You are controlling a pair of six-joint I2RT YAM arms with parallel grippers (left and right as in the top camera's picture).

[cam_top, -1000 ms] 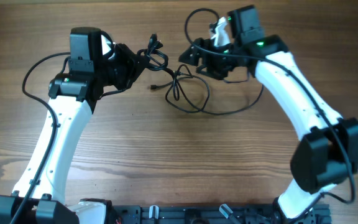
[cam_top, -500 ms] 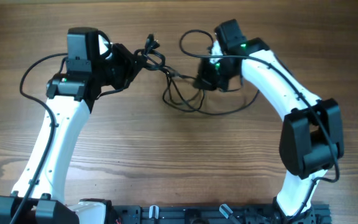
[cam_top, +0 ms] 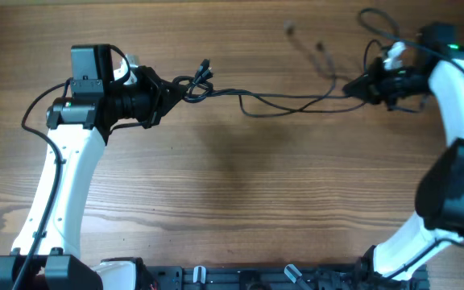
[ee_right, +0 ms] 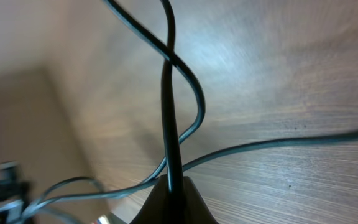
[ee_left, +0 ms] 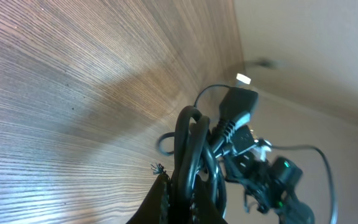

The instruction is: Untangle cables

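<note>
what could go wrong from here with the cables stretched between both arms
1. The cables run nearly taut from the knot at the left fingers to the right fingers; more pull may cinch the knot tighter rather than free it.
2. The right wrist view shows just one thin strand pinched; it could slip out.
3. A blurred loose end might snag again.

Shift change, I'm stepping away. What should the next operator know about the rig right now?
Left tool: shut on the knotted clump of thin black cables.
Right tool: shut on one strand of them.
The strands run stretched between both tools over the wooden table.
Done: bundle drawn out long.
Left to do: knot at the left tool not undone; strands cross near the right tool.
</note>
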